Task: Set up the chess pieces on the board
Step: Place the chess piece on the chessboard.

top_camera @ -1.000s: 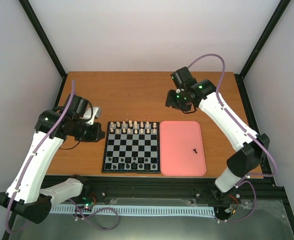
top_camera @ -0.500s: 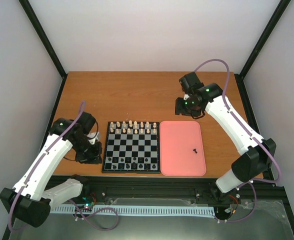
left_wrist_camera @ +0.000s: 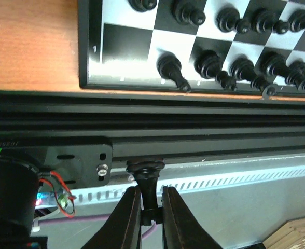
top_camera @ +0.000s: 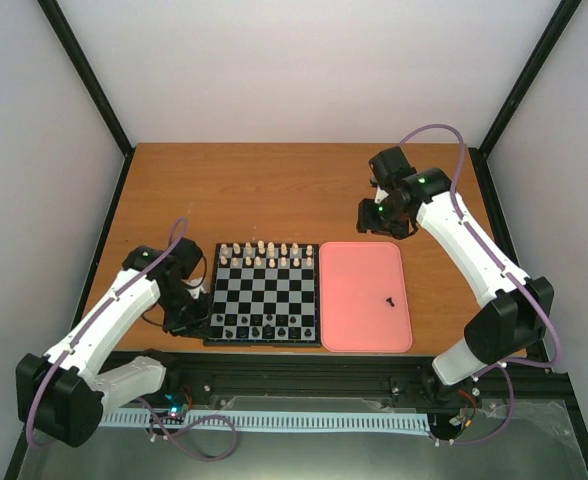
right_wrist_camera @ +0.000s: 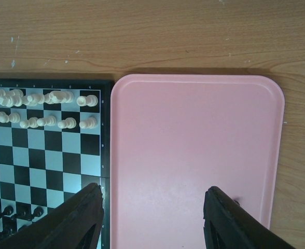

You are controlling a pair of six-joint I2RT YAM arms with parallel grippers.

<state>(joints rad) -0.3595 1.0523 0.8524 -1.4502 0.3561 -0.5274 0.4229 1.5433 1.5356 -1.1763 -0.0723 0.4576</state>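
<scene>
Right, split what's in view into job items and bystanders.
Job: board; black and cream-white pieces standing on it; held black piece in the left gripper; lone black piece off the board.
Bystanders: pink tray; wooden table.

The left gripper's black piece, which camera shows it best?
Left wrist: the black piece sits close up, pinched in the left gripper. Top external: too small to make out; right wrist: out of frame.
</scene>
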